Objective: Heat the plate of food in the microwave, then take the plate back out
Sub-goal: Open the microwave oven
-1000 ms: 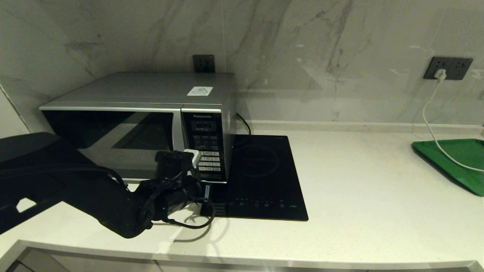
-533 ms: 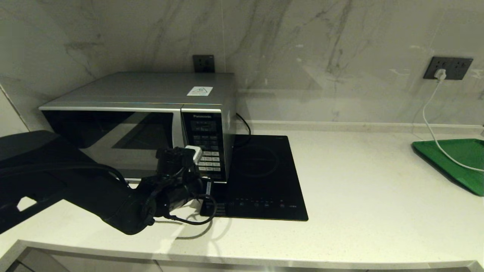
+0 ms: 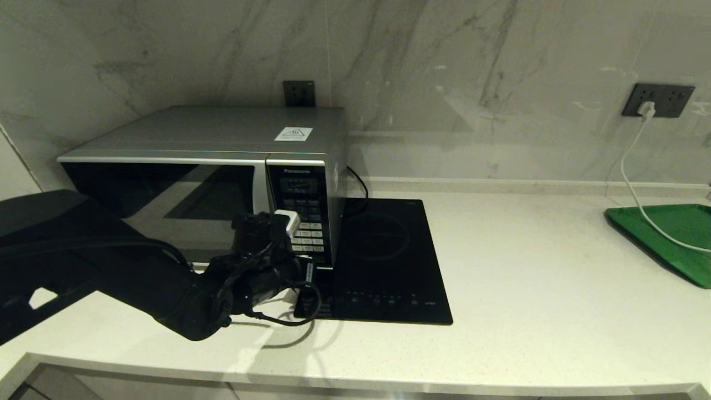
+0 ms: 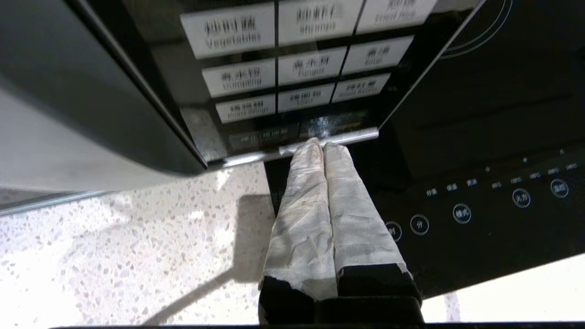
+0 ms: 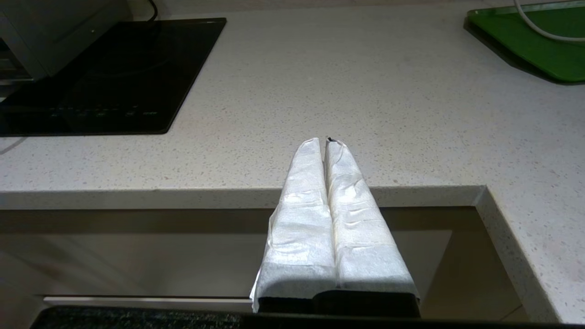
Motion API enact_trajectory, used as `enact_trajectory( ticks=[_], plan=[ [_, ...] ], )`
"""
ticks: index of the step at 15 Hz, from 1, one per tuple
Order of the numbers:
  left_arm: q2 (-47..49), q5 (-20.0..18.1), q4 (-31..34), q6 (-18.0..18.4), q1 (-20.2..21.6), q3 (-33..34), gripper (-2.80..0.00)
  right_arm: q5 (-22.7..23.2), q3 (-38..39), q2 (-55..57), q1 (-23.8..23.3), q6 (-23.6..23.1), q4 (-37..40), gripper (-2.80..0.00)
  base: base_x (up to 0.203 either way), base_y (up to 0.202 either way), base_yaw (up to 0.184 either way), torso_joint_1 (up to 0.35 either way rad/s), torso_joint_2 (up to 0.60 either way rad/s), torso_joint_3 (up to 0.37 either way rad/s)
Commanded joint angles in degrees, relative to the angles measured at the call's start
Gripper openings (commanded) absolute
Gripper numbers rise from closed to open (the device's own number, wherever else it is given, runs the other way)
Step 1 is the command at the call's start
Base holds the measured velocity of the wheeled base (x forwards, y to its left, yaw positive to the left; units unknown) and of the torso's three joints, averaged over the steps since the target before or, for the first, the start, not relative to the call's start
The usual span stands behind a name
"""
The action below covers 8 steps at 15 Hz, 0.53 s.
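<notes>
The silver-grey microwave (image 3: 211,139) stands at the back left with its dark glass door closed. The plate of food is out of view in every frame. My left gripper (image 4: 323,145) is shut with nothing in it, and its wrapped fingertips touch the silver strip along the bottom edge of the button panel (image 4: 297,64). In the head view the left arm reaches in from the left, its wrist (image 3: 261,244) in front of the panel (image 3: 303,194). My right gripper (image 5: 325,142) is shut and empty, parked low before the counter's front edge.
A flat black glass hob (image 3: 383,261) lies right of the microwave, close beside the left fingers (image 4: 315,192). A green tray (image 3: 672,233) sits at the far right, with a white cable (image 3: 633,183) running onto it from a wall socket. The counter's front edge (image 5: 228,196) is near.
The left wrist has crept slightly forward and up towards the lower part of the microwave's button panel. Nothing else has moved.
</notes>
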Motion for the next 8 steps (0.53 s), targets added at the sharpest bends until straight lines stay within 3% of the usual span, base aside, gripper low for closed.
enact_trajectory(
  ticks=[1,8],
  plan=[
    [0.3,0.0,-0.2,0.2,0.0,-0.2,-2.80,0.0,0.0,0.0,0.0,0.0,0.0,-2.80,0.000,0.000,0.000,0.000,0.00,0.000],
    [0.2,0.0,-0.3,0.4,0.0,-0.2,-2.80,0.0,0.0,0.0,0.0,0.0,0.0,-2.80,0.000,0.000,0.000,0.000,0.00,0.000]
  ],
)
